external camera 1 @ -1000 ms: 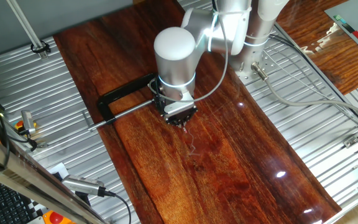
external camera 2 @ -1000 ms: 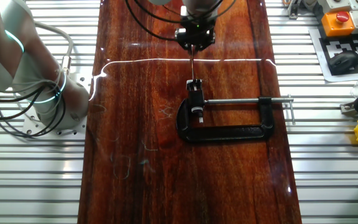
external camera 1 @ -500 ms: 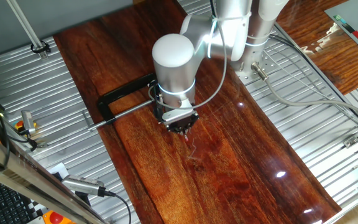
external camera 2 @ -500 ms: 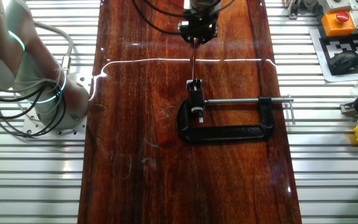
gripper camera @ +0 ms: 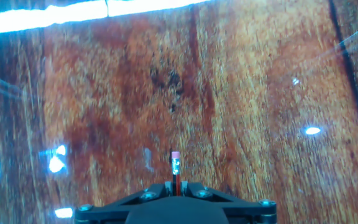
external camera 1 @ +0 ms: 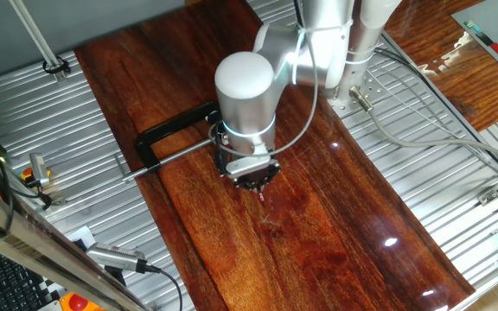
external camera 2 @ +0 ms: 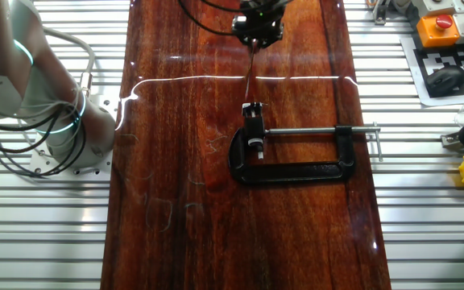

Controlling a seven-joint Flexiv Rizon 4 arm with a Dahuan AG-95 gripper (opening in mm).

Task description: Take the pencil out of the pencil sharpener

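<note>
Well, standing here I see the long wooden bench (external camera 2: 167, 177) first, with the arm's pale joint housing leaning over it and the end effector (external camera 2: 258, 40) hanging low over the boards. A black C-clamp (external camera 2: 296, 165) lies just beyond the end effector, its screw bar running off to one side, and pinched in its mouth is the small pencil sharpener (external camera 2: 253, 129), sitting close in front of the fingers. Between the two runs the pencil (external camera 2: 250, 76), thin and dark; its far end comes down by the sharpener, though from here I cannot tell for sure whether the tip is in the hole or just clear of it. The fingers are closed narrowly on the pencil's near end, and in the hand view the pink eraser end (gripper camera: 175, 155) pokes up just past the fingertips, held dead centre. By my reckoning the grasp is made. Whether the pull is done and the pencil already fully clear of the sharpener, I cannot say.
</note>
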